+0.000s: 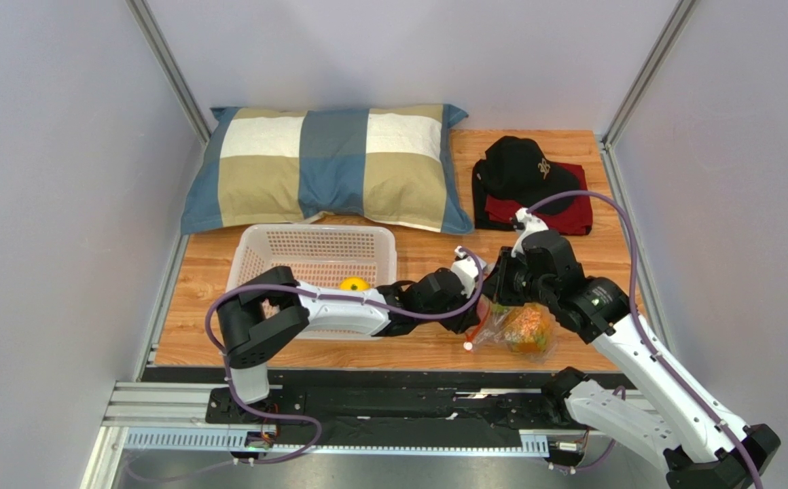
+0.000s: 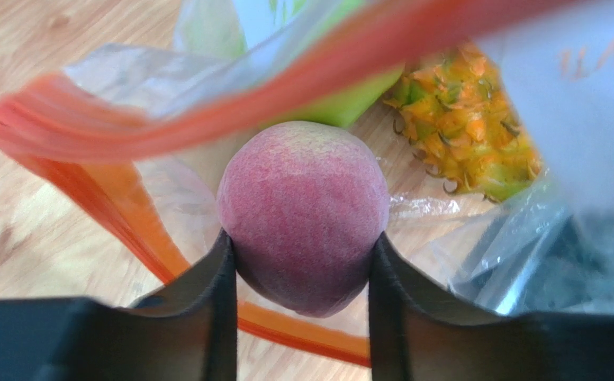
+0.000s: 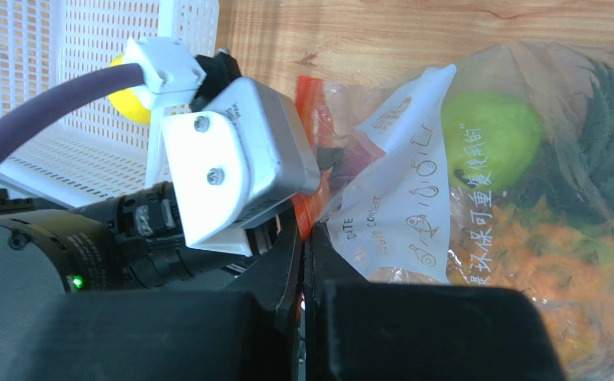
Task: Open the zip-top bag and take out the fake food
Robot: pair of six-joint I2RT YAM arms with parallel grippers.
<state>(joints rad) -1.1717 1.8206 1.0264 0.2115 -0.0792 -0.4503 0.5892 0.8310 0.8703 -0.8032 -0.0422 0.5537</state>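
The zip-top bag (image 1: pixel 515 328) lies open on the wood table, right of the basket. My left gripper (image 2: pixel 302 266) is inside the bag's mouth, shut on the pink-red peach (image 2: pixel 302 210), with the red-orange zip strip (image 2: pixel 119 135) arching over it. The pineapple (image 2: pixel 469 127) and green apple (image 2: pixel 354 99) lie to the right of the peach. My right gripper (image 3: pixel 304 238) is shut on the bag's zip strip (image 3: pixel 310 119) and holds the mouth up. The bag's white label (image 3: pixel 402 198), the apple (image 3: pixel 489 139) and the pineapple (image 3: pixel 557 254) show through the plastic. The yellow-orange citrus (image 1: pixel 353 285) sits in the basket.
The white perforated basket (image 1: pixel 265 250) stands left of the bag, close to the left arm. A checked pillow (image 1: pixel 332 163) lies at the back. A black cap (image 1: pixel 526 168) rests on a red cloth (image 1: pixel 575 209) at the back right.
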